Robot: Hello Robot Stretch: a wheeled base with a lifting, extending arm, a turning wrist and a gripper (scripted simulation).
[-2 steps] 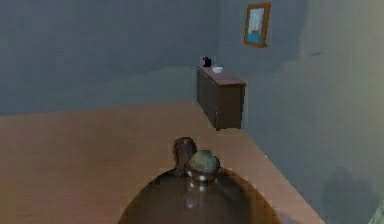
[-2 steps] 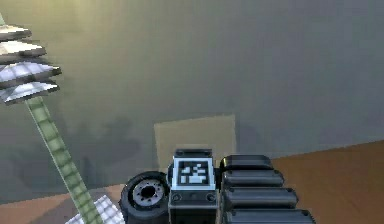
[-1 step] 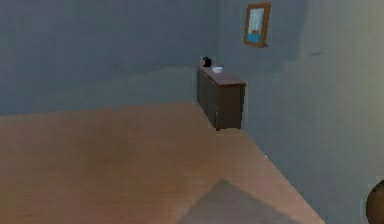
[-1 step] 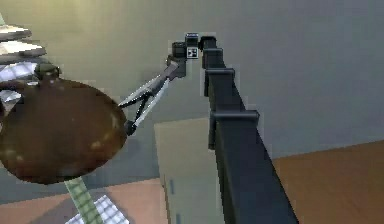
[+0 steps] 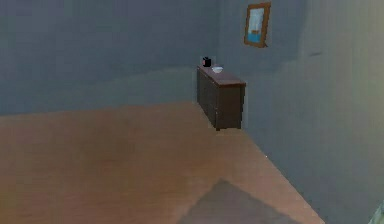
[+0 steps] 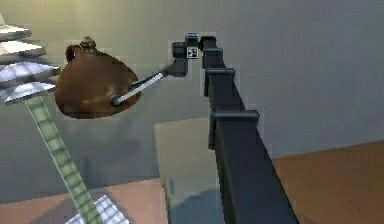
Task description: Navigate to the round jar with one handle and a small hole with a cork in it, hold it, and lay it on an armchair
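Status: search and pick-up look done. In the arm side view, upper left of the frame, the gripper [image 6: 125, 96] holds the jar [image 6: 88, 78]. It is brown and round, with one handle by the neck, and hangs at the finger end clear of any surface, with only wall behind it. The arm [image 6: 235, 130] runs up from the bottom edge to upper centre. A striped pole with pale discs [image 6: 50, 135] stands at far left, behind the jar.

Left to do, by my judgement: drive to an armchair and lay the jar on it.

Forward view: wood floor [image 5: 100, 160]; a dark cabinet [image 5: 221, 98] right of centre against the wall; a framed picture [image 5: 258, 24] at upper right.

Containers: I cannot tell the jar's contents or make out its cork. The cabinet top carries a small dark item [image 5: 207, 62] and a pale bowl-like item [image 5: 217, 70]; I can't see what is in them.
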